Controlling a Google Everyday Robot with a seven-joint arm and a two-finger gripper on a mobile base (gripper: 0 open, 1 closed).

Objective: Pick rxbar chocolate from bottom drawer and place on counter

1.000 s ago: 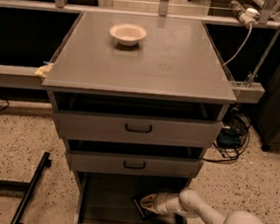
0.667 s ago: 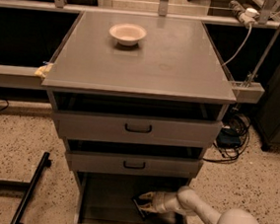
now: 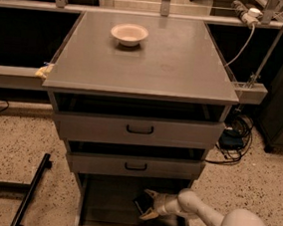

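Observation:
The bottom drawer [image 3: 106,204] is pulled open below the two shallower drawers. A small dark rxbar chocolate [image 3: 139,203] lies on the drawer floor towards the right. My gripper [image 3: 147,204] reaches in from the lower right, its white arm entering at the drawer's right side. Its two pale fingers are spread, one above and one below the near end of the bar. The counter [image 3: 151,68] is the grey cabinet top above.
A white bowl [image 3: 129,34] stands at the back of the counter. The top drawer [image 3: 140,130] and middle drawer [image 3: 135,166] are slightly open. Grey rails run to both sides. Cables [image 3: 234,139] hang at the right, and a black bar [image 3: 31,189] lies on the floor at the left.
My gripper has moved a little left, deeper into the bottom drawer, so its fingers now straddle the dark bar. Nothing else has moved.

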